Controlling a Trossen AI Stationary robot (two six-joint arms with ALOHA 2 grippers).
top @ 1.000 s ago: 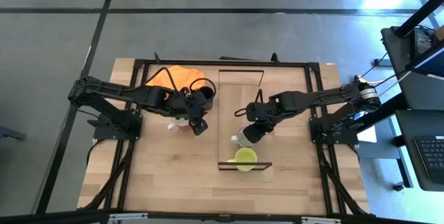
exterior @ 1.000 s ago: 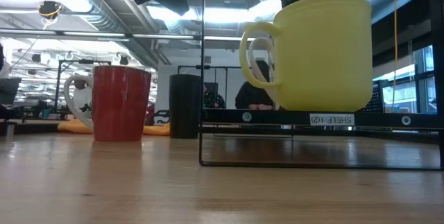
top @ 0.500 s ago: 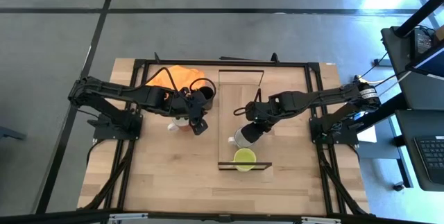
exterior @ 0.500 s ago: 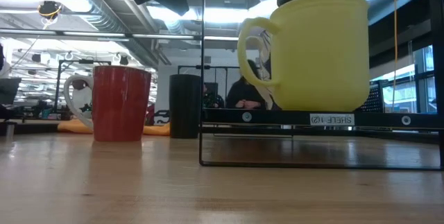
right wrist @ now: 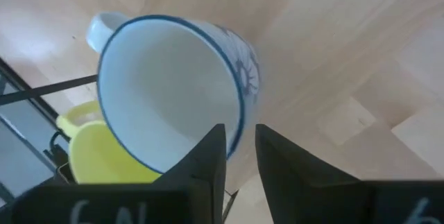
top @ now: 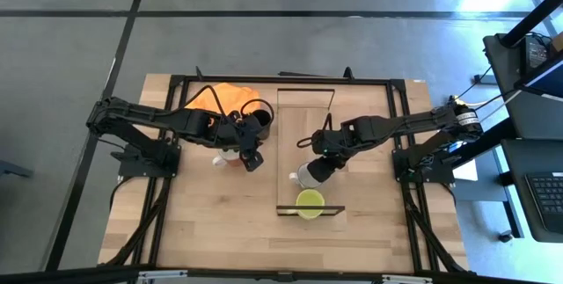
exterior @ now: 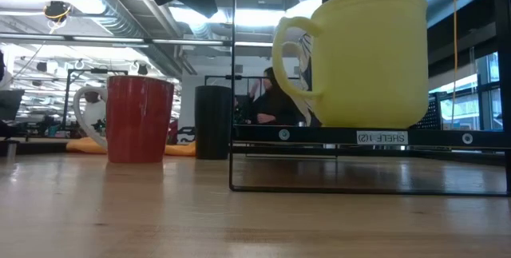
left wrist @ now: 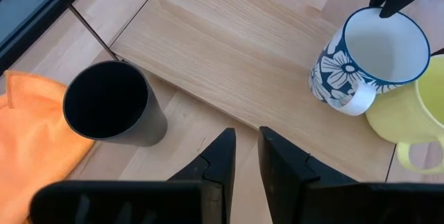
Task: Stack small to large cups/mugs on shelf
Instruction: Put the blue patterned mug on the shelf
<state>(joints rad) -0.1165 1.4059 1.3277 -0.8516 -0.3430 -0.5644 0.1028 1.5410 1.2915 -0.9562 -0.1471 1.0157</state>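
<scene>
Light wooden table [top: 220, 222] in an open workshop; grey floor, ceiling pipes.

Shelf [top: 303, 134]: yellow-green mug [top: 310, 201] at its near end, white flowered mug [left wrist: 368, 61] just beside it.

Right gripper [right wrist: 239, 151]: jaws pinching the flowered mug's rim.

Left gripper [left wrist: 244, 156]: jaws nearly together, empty, near the black cup [left wrist: 111, 109].

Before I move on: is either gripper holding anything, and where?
The right gripper pinches the floral mug by its rim, over the shelf. The left gripper holds nothing.
</scene>
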